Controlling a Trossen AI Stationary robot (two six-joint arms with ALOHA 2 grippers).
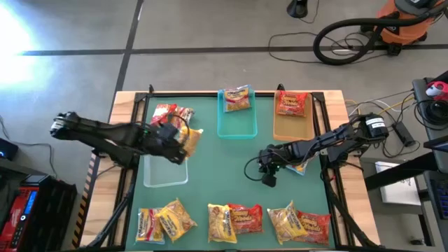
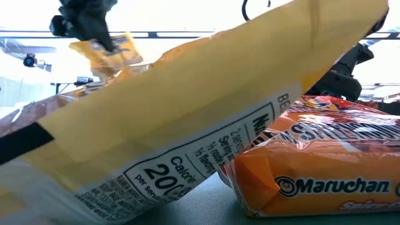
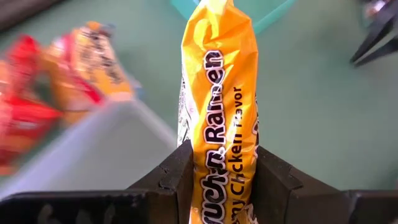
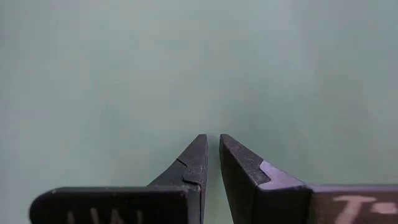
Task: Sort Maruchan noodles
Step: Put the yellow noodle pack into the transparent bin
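My left gripper [image 1: 178,140] is raised over the clear tray [image 1: 166,171] at the table's left, shut on a yellow noodle packet [image 3: 219,93]. Red packets [image 1: 171,113] lie at that tray's far end. The teal tray [image 1: 236,126] holds one packet [image 1: 236,98], and the tan tray [image 1: 292,124] holds a red-orange one [image 1: 292,103]. Several more packets [image 1: 234,218] lie along the near edge. My right gripper [image 4: 212,140] is down, nearly shut, on bare green mat right of centre, holding nothing. My left gripper pinches the yellow packet between its two fingers [image 3: 177,177], one on each side of it, at the packet's end nearest the wrist [image 3: 217,183]. The fingers slant downward from the table's left. The packet is lifted clear and sticks out beyond the fingertips [image 2: 109,53].
The low view is mostly filled by a yellow packet [image 2: 187,125] and an orange Maruchan packet [image 2: 325,169] lying close to the camera at the near edge. Bare green mat [image 1: 224,168] lies between the trays and the near row. Wooden rails edge the table [image 1: 126,98].
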